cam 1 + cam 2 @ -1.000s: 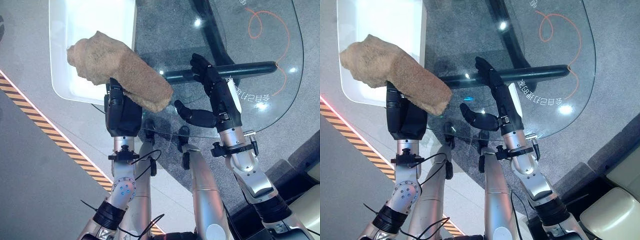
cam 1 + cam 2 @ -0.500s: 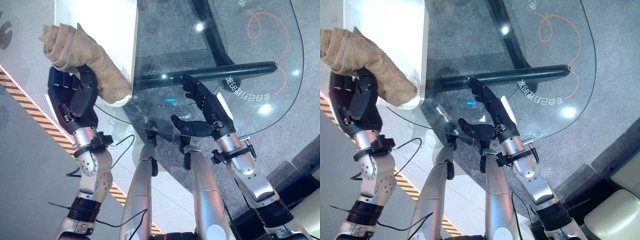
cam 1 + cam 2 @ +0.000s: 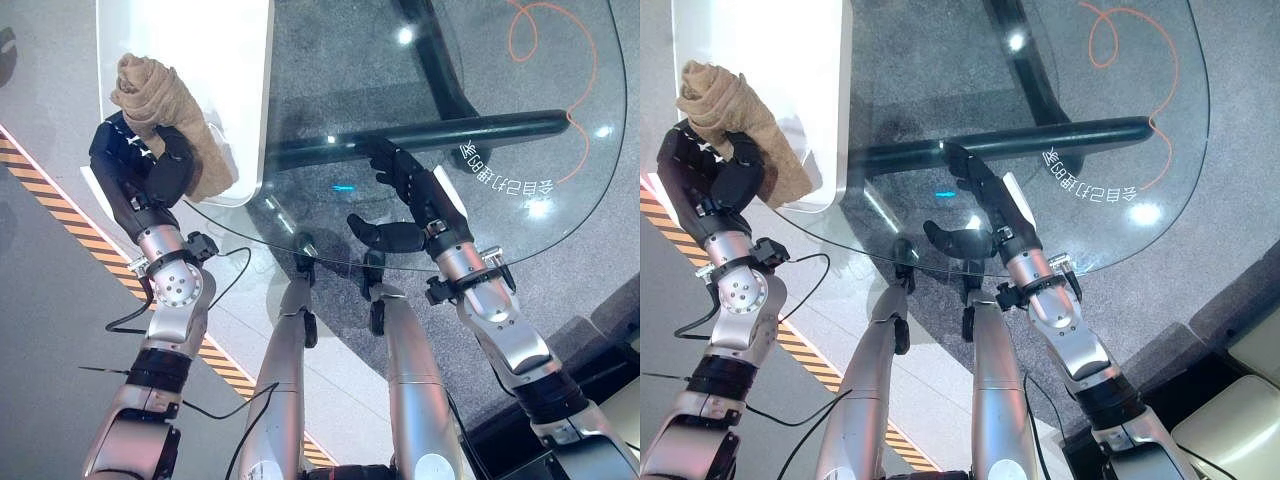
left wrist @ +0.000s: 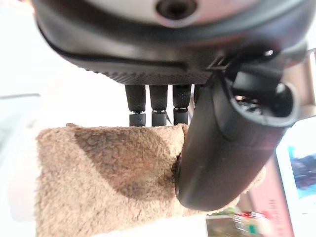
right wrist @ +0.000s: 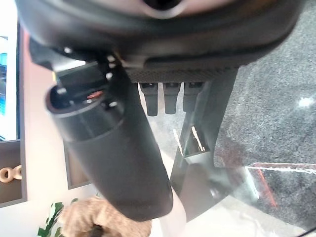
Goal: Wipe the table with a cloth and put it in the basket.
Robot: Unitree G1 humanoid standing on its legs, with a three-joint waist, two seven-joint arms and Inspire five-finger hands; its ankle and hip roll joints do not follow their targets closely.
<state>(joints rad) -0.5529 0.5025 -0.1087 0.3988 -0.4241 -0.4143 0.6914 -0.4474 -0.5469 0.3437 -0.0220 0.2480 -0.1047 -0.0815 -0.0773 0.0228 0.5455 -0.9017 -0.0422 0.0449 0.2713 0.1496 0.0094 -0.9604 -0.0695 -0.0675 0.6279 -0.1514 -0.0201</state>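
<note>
A tan fuzzy cloth is bunched up in my left hand, which is shut on it with the palm turned upward. In the left wrist view the thumb presses into the cloth. Hand and cloth sit over the near left corner of the white basket, which stands on the left part of the glass table. My right hand is open, fingers straight, over the table's near edge. Its fingers point straight out in the right wrist view.
A dark tubular table leg runs under the glass. An orange squiggle marks the far right of the tabletop. Black-and-yellow striped tape crosses the floor at left. Beige furniture stands at the lower right.
My left hand has swung left off the glass with the cloth and turned palm up by the basket's corner. The cloth is now bunched tighter. The right hand has drawn back slightly.
</note>
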